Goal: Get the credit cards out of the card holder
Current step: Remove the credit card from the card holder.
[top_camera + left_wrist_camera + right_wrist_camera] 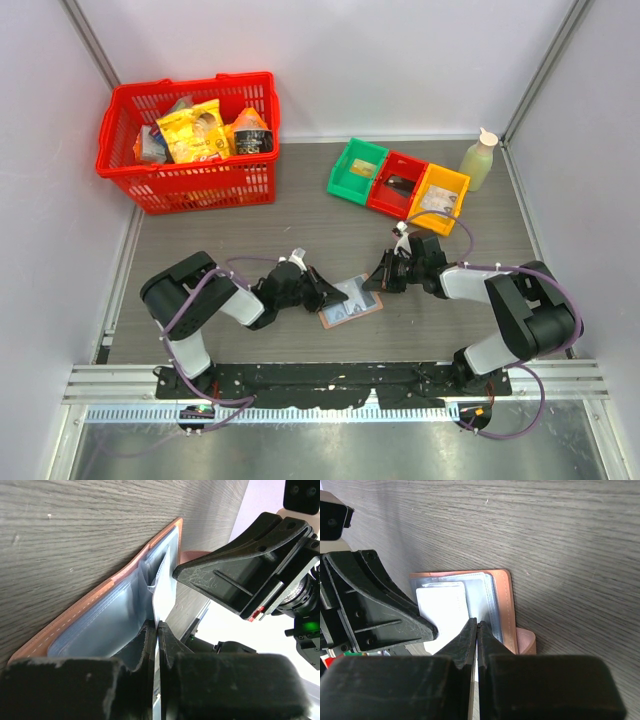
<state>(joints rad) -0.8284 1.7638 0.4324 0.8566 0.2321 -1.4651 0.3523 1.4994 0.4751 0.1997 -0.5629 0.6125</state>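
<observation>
Left gripper (pixel 156 627) reaches in low, pinching a plastic sleeve (pixel 162 592); right gripper (pixel 476 625) mirrors it, nipping the card holder (pixel 504 605) (lying open, lengthwise between them).

Both your arms fold in low toward each other, elbows out and wrists tipped down, so the tips nearly meet between the bases. Your left gripper (pixel 327 293) has its jaws pinched on the edge of a plastic sleeve of the card (pixel 164 597) holder. Your right gripper (pixel 379 280) has its jaws pressed together.
</observation>
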